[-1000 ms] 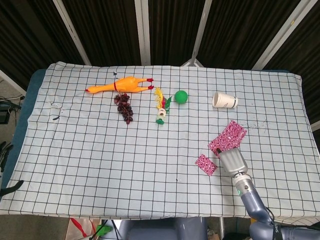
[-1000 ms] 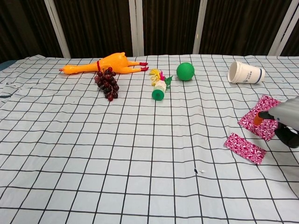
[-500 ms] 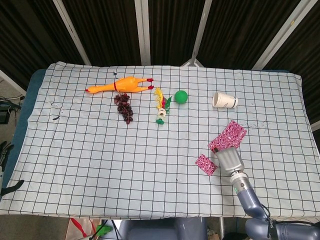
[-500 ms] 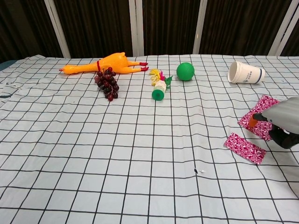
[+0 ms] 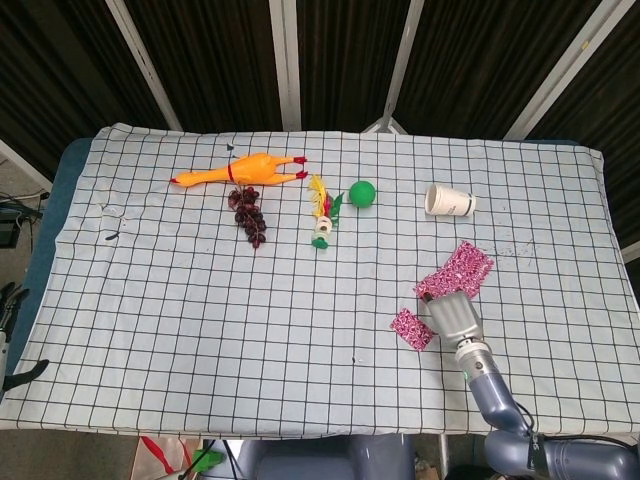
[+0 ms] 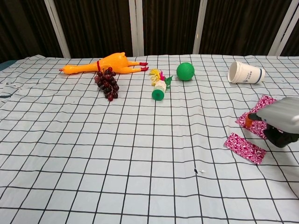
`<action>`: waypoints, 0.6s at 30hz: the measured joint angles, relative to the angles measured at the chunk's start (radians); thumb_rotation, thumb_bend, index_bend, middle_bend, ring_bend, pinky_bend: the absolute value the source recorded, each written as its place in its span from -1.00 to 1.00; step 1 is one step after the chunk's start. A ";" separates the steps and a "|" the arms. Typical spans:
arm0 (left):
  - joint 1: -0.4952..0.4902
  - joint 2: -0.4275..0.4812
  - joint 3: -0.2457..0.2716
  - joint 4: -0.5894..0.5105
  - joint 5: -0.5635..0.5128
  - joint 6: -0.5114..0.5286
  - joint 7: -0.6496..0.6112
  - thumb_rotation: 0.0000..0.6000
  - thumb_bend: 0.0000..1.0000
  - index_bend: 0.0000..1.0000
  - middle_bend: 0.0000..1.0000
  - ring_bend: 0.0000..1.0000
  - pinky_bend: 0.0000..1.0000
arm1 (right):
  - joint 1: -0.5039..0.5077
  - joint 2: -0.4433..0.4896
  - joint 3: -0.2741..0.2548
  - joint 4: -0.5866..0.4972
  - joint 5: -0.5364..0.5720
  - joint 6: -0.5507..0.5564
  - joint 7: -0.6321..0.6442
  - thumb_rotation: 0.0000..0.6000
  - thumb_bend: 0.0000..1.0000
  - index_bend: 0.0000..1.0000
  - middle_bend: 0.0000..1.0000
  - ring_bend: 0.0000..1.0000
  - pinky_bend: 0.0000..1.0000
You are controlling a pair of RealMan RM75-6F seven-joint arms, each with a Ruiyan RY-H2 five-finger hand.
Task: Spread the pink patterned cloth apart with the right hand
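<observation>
The pink patterned cloth (image 5: 462,267) lies right of centre on the checked tablecloth, seen also in the chest view as cloth (image 6: 265,102). A smaller pink patterned piece (image 5: 410,328) lies just in front and left of it, also visible low down in the chest view (image 6: 244,148). My right hand (image 5: 452,315) sits over the larger cloth's near end, grey back upward. In the chest view the hand (image 6: 276,120) points an orange fingertip (image 6: 252,122) down onto the cloth's left corner. Its other fingers are hidden beneath it. The left hand shows at the left edge of the head view.
A tipped white paper cup (image 5: 449,200) lies behind the cloth. A green ball (image 5: 361,193), a small feathered toy (image 5: 322,222), purple grapes (image 5: 250,213) and a rubber chicken (image 5: 240,169) sit along the back. The table's right edge (image 5: 620,270) is near the hand.
My right hand has slid left and forward over the cloth's near end, covering more of it. The cloth's left corner has shifted slightly left with the fingertip.
</observation>
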 measured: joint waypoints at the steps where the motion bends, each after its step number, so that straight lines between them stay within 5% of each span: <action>1: 0.000 0.000 0.000 0.000 -0.001 0.000 0.001 1.00 -0.59 -0.76 -0.96 -0.94 -0.87 | 0.004 -0.002 0.001 0.003 0.004 -0.002 0.000 1.00 0.45 -0.51 0.62 0.52 -0.11; 18: -0.001 -0.003 -0.001 0.000 -0.005 0.001 0.012 1.00 -0.59 -0.76 -0.96 -0.94 -0.88 | 0.067 -0.059 0.024 0.063 0.068 -0.038 -0.017 1.00 0.46 -0.51 0.62 0.52 -0.10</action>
